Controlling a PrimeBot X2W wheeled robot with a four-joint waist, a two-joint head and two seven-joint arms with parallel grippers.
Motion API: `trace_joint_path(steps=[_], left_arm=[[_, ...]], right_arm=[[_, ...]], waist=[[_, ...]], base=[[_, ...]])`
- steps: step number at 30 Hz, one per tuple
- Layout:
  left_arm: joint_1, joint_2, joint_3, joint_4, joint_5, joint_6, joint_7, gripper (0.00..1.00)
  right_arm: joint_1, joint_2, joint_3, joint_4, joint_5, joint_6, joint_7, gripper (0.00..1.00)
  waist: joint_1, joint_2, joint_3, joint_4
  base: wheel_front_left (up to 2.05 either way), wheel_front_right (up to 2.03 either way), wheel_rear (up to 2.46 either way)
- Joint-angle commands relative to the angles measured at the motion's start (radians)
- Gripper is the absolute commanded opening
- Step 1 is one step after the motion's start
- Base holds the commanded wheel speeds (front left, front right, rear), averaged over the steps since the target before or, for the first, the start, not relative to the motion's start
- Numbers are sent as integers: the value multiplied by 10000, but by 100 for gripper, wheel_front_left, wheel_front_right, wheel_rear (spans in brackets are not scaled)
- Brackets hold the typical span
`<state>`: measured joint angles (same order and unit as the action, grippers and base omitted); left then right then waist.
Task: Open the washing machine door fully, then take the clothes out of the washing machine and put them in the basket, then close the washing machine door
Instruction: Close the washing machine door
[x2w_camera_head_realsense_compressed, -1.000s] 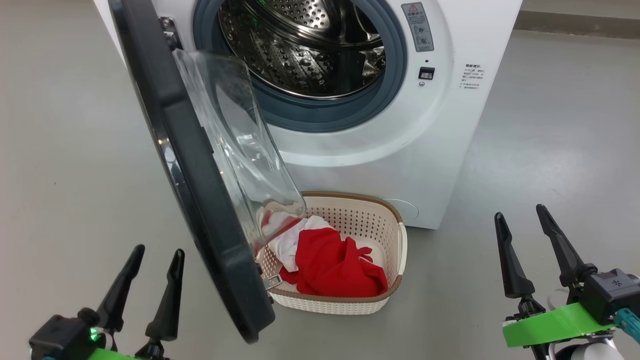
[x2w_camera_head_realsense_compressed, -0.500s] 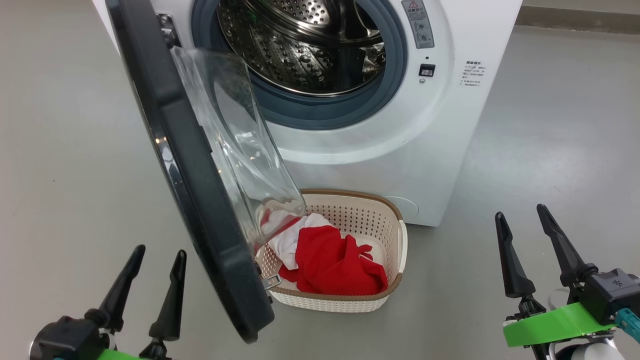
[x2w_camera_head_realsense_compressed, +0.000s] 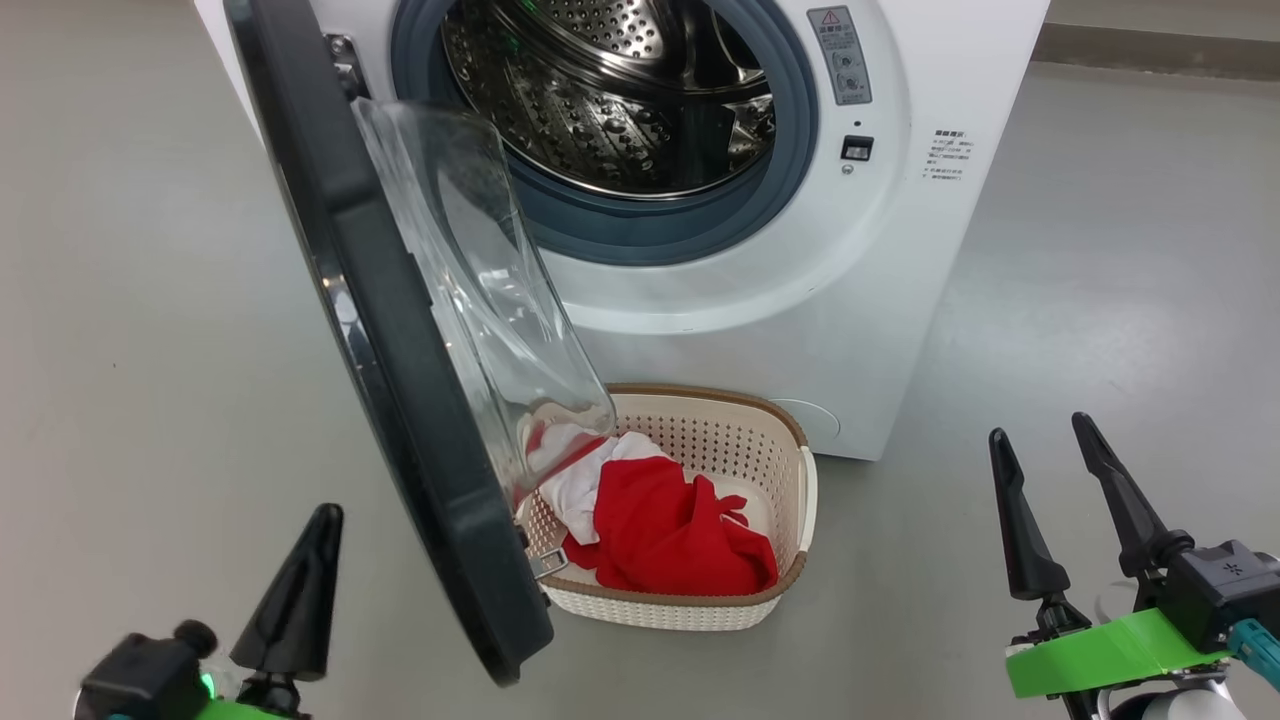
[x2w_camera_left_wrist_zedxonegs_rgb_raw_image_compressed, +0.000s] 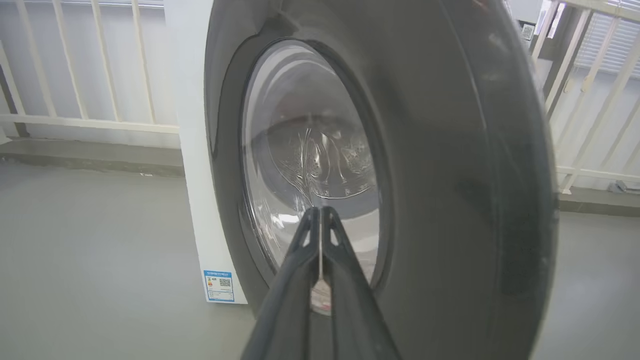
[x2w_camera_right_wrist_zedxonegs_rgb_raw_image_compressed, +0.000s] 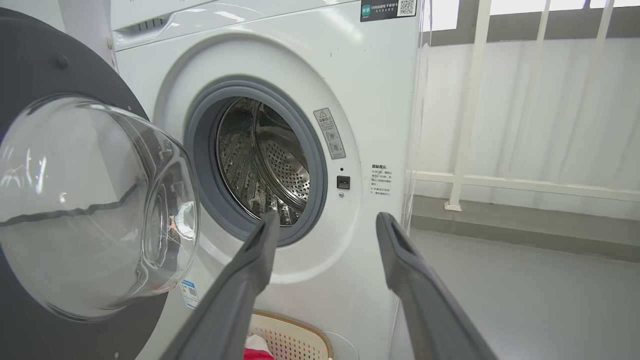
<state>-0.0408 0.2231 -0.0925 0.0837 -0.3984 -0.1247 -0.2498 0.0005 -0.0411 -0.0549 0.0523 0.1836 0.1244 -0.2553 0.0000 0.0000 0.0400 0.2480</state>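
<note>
A: There, the left fingers (x2w_camera_head_realsense_compressed: 295, 600) snap together, just beside the open washing machine door (x2w_camera_head_realsense_compressed: 400, 400)!
B: The right fingers (x2w_camera_head_realsense_compressed: 1018, 530) stay apart; the clothes (x2w_camera_head_realsense_compressed: 670, 540) lie in the basket (x2w_camera_head_realsense_compressed: 700, 392) on the floor (x2w_camera_head_realsense_compressed: 150, 300).

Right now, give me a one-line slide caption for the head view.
Door open, drum looks empty, red clothes in basket; left gripper shut, right gripper open.
</note>
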Motion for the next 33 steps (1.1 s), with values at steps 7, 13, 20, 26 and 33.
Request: trace_joint_path(steps=[7, 13, 20, 26, 33], left_arm=[[-1069, -68, 761, -439, -3196, -59, 380, 0], [-2176, -554, 1795, -796, -7389, 51, 2169, 0], [-3415, -734, 2931, -964, -10819, 1663, 4158, 0], [-3686, -384, 3007, -1021, -12266, 3494, 5912, 0], [-3384, -299, 2865, -1759, -13015, 4247, 7000, 0]], right_arm=[[-81, -91, 202, -164, -20, 63, -65, 100], [-139, -91, 213, -88, -27, 63, -65, 100], [-196, -91, 241, -43, -2, 63, -65, 100], [-300, -91, 130, 13, -5, 63, -65, 100], [-363, -91, 69, 19, 30, 63, -65, 100]], waist=[[0, 0, 9, 76], [0, 0, 53, 112], [0, 0, 135, -5], [0, 0, 220, -124], [0, 0, 310, -163]], base=[[0, 0, 0], [0, 0, 0], [0, 0, 0], [0, 0, 0], [0, 0, 0]])
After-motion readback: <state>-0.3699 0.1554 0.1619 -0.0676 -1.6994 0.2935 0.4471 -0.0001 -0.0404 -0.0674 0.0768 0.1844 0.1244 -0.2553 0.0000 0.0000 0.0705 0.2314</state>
